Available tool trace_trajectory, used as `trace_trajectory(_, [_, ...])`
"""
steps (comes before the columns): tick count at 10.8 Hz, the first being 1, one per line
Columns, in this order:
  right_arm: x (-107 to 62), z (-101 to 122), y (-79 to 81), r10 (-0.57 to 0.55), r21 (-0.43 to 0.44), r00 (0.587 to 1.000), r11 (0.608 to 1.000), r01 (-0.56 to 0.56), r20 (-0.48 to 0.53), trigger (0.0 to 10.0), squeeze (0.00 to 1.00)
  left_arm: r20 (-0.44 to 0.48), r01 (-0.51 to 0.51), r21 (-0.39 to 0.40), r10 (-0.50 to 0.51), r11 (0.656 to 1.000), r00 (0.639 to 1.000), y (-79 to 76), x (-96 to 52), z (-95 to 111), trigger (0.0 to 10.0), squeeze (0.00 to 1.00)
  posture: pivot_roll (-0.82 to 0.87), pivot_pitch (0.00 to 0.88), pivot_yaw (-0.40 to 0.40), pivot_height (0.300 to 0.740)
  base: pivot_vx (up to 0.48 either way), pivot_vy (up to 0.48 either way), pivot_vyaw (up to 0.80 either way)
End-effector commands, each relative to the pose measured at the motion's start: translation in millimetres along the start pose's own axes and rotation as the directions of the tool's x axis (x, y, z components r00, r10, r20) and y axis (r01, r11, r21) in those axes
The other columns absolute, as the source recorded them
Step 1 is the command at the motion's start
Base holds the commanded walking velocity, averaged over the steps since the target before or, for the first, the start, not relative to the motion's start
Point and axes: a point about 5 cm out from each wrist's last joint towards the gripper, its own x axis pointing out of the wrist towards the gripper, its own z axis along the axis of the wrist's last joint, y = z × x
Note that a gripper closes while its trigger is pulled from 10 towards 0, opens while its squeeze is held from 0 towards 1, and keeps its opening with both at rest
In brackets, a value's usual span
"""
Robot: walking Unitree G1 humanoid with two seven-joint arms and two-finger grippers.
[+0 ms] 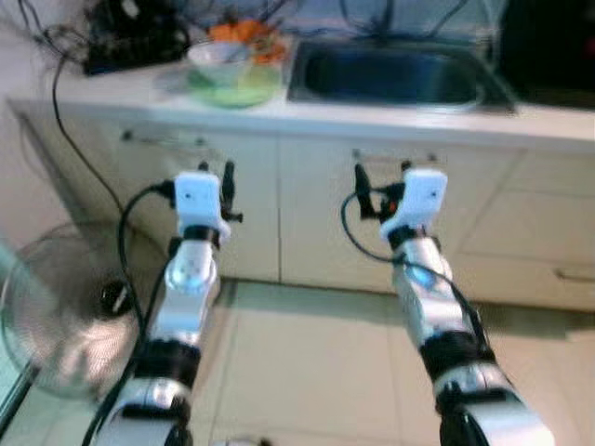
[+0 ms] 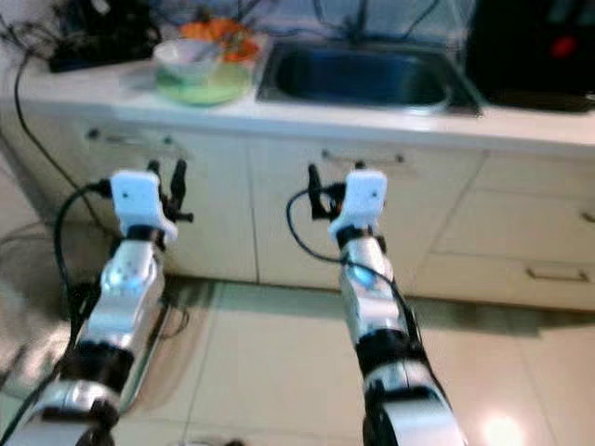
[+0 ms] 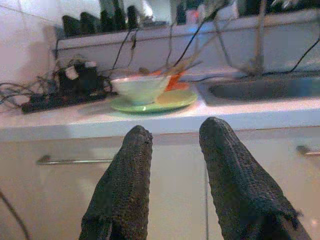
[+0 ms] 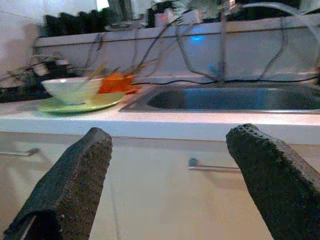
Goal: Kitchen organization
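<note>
Both arms are up in front of the cabinet doors [image 1: 279,204] below the sink [image 1: 395,74]. The left gripper [image 3: 172,150] holds nothing, fingers slightly parted; the right gripper [image 4: 167,150] is spread wide. A white bowl [image 1: 221,60] sits on a green plate [image 1: 237,90], left of the sink on the counter.

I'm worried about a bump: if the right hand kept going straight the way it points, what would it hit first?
Probably the wall behind the sink. The right hand, open, points level over the counter's edge towards the sink; how far off it is stays unclear.
</note>
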Motion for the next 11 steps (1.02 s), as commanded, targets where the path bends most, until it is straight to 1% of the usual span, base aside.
trace_trajectory(1, [0.6, 0.9, -1.5, 0.0, 0.0, 1.0, 1.0, 0.0, 0.001, 10.0, 0.0, 0.003, 0.013, 0.0, -0.013, 1.0, 1.0, -0.8, 1.4, 2.3, 10.0, 0.0, 0.05, 0.048, 0.032, 0.74, 0.454, 0.0, 0.0])
trace_trajectory(6, [4.4, 4.1, -4.4, 0.002, -0.003, 1.0, 1.0, -0.001, 0.008, 10.0, 0.0, 0.009, 0.015, 0.002, -0.015, 1.0, 1.0, -0.8, 3.1, 3.9, 10.0, 0.0, 0.06, 0.036, 0.026, 0.74, 0.456, 0.0, 0.0])
trace_trajectory(8, [6.8, 5.2, -3.5, -0.009, 0.029, 1.0, 1.0, 0.009, 0.01, 10.0, 0.0, 0.016, 0.018, 0.003, -0.018, 1.0, 1.0, 0.0, 3.7, 5.5, 10.0, 0.0, 0.06, 0.033, 0.024, 0.74, 0.456, 0.0, 0.0])
trace_trajectory(11, [9.3, 9.3, -2.0, -0.003, 0.032, 0.999, 0.999, 0.002, 0.032, 10.0, 0.0, 0.027, 0.015, 0.008, -0.015, 1.0, 1.0, 1.3, 4.1, 7.3, 10.0, 0.0, 0.07, 0.029, 0.021, 0.74, 0.458, 0.0, 0.0])
